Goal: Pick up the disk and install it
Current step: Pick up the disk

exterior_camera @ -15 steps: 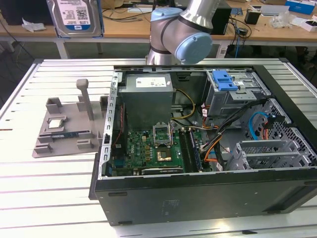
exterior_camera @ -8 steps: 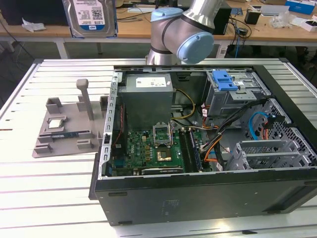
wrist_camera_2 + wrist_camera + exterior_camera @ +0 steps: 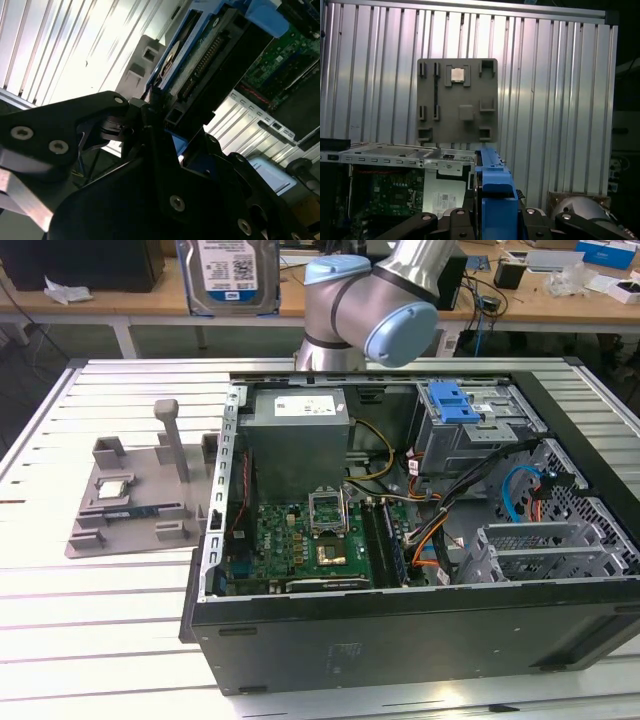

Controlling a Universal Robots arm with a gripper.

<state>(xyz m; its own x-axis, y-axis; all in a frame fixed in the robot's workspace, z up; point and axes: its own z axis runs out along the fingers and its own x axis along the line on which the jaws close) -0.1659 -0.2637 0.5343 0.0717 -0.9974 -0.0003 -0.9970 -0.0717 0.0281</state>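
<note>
One risk: black gripper (image 3: pixel 156 107) clamps only the end of the silver, blue-railed rectangular disk (image 3: pixel 228 275), so tilt could jam it entering the grey metal drive cage (image 3: pixel 490 430).

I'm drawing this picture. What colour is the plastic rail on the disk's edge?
Blue. The rail on the disk shows best in the first wrist view.

Surface (image 3: pixel 110 580): ribbed silver metal slats. Directly on it:
- open black computer case (image 3: pixel 400 640), lying on its side, toward the exterior view's right
- grey plastic fixture plate (image 3: pixel 140 505), lying flat just beside the case, at the exterior view's left; contact between them cannot be told
</note>
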